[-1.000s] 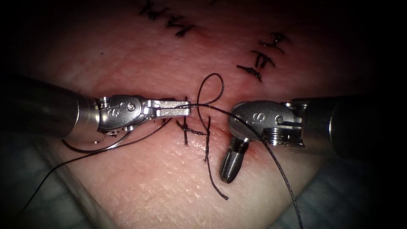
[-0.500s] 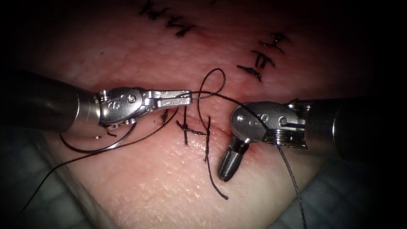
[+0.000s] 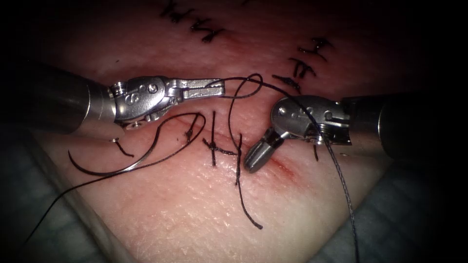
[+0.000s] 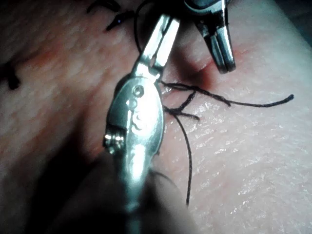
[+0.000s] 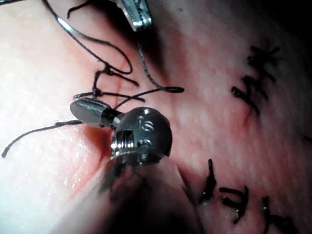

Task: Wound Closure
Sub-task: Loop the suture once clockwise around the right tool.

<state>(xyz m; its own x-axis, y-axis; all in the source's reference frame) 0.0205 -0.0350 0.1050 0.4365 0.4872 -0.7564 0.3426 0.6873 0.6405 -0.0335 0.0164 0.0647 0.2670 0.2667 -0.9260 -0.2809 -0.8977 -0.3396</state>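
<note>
At far left of the endoscope view the curved needle (image 3: 105, 170) lay free on the tissue (image 3: 195, 209), left of the cut (image 3: 229, 146) and not in it, with neither tool holding it; it looked thin, stiff and slick, likely to roll if pinched near the point, so a hold on the body of its curve, back from the tip, would seem safest. Above it the left tool (image 3: 219, 87) had its jaws clenched on the thread (image 3: 243, 90), just where the strand looped; the thread looked light, limp and liable to slip or fray, best taken a little way from the knot. Over the cut sat tied stitches (image 3: 214, 146) with a cut end of thread (image 3: 246, 209) trailing down. Further right the right tool (image 3: 253, 158) hovered close to the cut's right edge, its jaws together and gripping nothing visible; a strand draped over its wrist and ran off the lower edge. Where the needle's swaged end met the thread was hard to make out beneath the left tool's wrist; the tissue's far edges were lost in darkness.
</note>
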